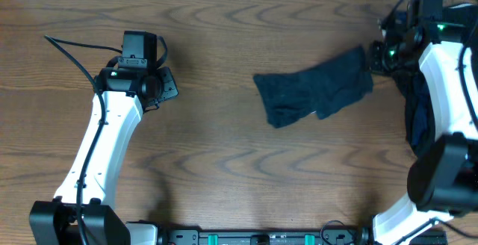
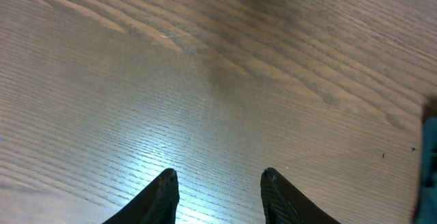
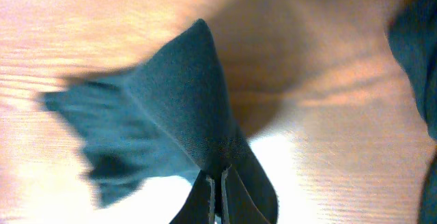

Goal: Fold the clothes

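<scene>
One dark navy garment (image 1: 314,88) lies crumpled on the bench (image 1: 224,163), right of the middle. Its long axis runs on a slight diagonal, from a lower end near the bench's centre up toward the far right corner.

Right jaws: clenched on the far-right end of that garment. In the right wrist view the cloth rises to a peak and runs down into the closed tips, so that corner is lifted while the rest trails away from the jaws toward the centre.

Left jaws: released, parted over bare wood on the left half of the bench and touching nothing. The garment's free end is well apart from them, off to their right.

More dark clothes (image 1: 416,118) sit in a heap at the right edge, partly hidden under the right arm. How many pieces it holds cannot be told.

Judgement: the garment is bunched, not spread, so folding has barely begun. The right arm is the nearer and already has one end. The free end points toward the left arm, so the next move likely carries the held end left, toward the free end, and then lets it go. Risk: with a single pinch, the cloth may drag rather than open out.
</scene>
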You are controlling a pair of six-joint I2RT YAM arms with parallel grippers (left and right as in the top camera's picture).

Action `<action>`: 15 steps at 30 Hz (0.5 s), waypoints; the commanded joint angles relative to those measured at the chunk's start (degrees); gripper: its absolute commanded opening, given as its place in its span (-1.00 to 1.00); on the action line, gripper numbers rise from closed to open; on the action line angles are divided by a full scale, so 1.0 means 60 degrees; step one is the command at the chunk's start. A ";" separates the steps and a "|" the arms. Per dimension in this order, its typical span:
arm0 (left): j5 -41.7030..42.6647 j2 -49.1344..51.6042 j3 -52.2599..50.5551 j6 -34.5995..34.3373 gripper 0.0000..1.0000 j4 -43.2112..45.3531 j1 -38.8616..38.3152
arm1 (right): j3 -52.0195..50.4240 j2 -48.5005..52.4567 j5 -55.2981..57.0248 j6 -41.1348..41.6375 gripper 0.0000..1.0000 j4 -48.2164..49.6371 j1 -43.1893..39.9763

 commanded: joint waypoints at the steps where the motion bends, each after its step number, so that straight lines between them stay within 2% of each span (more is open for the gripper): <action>1: -0.0011 0.0055 -0.0029 -0.0091 -0.16 0.0007 0.0047 | 0.0295 -0.0484 -0.0455 0.0481 -0.97 -0.0007 0.0627; 15: -0.0011 0.0055 -0.0029 -0.0087 -0.16 -0.0025 0.0047 | 0.0331 0.0379 0.0215 0.1432 -0.98 0.0528 0.3508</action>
